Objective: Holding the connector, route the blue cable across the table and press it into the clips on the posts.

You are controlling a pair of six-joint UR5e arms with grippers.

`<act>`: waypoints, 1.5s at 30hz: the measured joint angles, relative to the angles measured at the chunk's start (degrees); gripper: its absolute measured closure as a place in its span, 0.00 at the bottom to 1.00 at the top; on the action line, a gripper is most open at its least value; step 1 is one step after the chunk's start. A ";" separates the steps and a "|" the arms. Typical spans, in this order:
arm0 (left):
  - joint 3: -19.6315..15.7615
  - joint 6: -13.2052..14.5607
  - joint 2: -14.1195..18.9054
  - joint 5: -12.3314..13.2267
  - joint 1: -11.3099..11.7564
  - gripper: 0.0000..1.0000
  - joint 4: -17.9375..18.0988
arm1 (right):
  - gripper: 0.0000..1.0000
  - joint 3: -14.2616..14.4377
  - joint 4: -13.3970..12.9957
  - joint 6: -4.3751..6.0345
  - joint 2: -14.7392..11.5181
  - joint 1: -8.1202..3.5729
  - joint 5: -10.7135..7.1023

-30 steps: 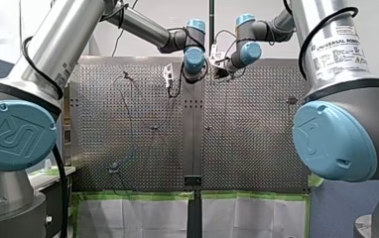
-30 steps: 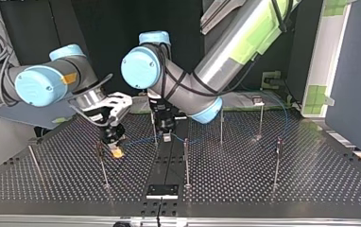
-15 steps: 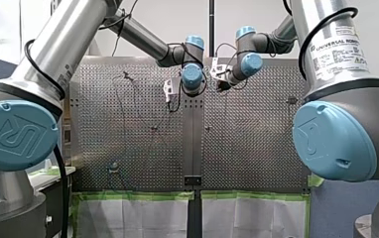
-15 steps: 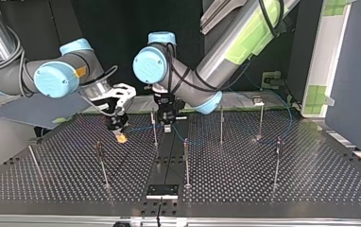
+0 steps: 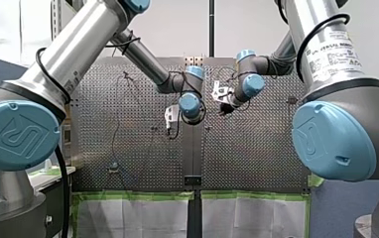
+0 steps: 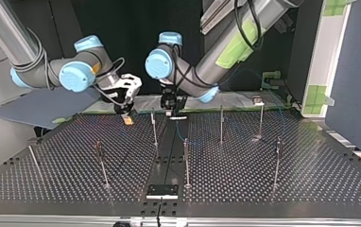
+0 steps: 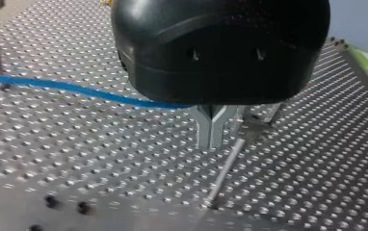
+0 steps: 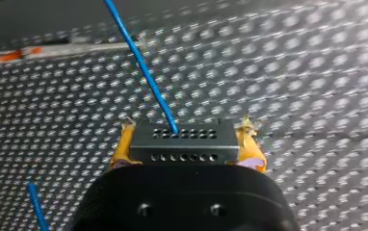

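At the front view's far left, blue cap [image 5: 16, 136]: a stylised UR mark is embossed on my left arm's joint cover.
Left of the middle, left pincer [image 7: 211, 144]: black-bodied; its metal fingers [image 7: 205, 130] are drawn together on the blue cable [image 7: 66, 85].
Beside it, cable run: the cable is led in from one side to the root of the fingers, low over the perforated bench [image 7: 76, 159].
Beneath those fingers, post [image 7: 225, 173]: a thin rod is seen just beside the fingertips, rising from the bench.
Right of the middle, right pincer [image 8: 187, 153]: it is closed on the connector [image 8: 182, 137], a grey block with two rows of small holes, clamped between yellow pads [image 8: 122, 147].
Ahead of that pincer, cable end: the blue cable is seen leaving the connector's face and running away from the pincer over the bench.
Far right, sticker [image 5: 334, 49]: "UNIVERSAL ROBOTS" is printed on my right arm's white label; the smaller lines cannot be read.
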 joint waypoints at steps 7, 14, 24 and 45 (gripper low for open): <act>-3.27 -0.29 -0.17 2.06 1.02 1.00 3.28 | 1.00 2.69 -2.05 0.24 0.33 -0.35 0.03; -6.74 -0.41 -0.47 3.69 1.74 1.00 6.76 | 1.00 3.84 -2.38 0.17 0.48 -0.42 0.16; -10.35 -0.61 -2.19 5.69 2.13 1.00 11.55 | 1.00 4.93 -2.91 0.27 0.67 -0.55 0.37; -4.67 -2.13 -5.90 8.86 2.87 1.00 14.85 | 1.00 5.18 -6.90 1.08 2.95 -3.19 0.66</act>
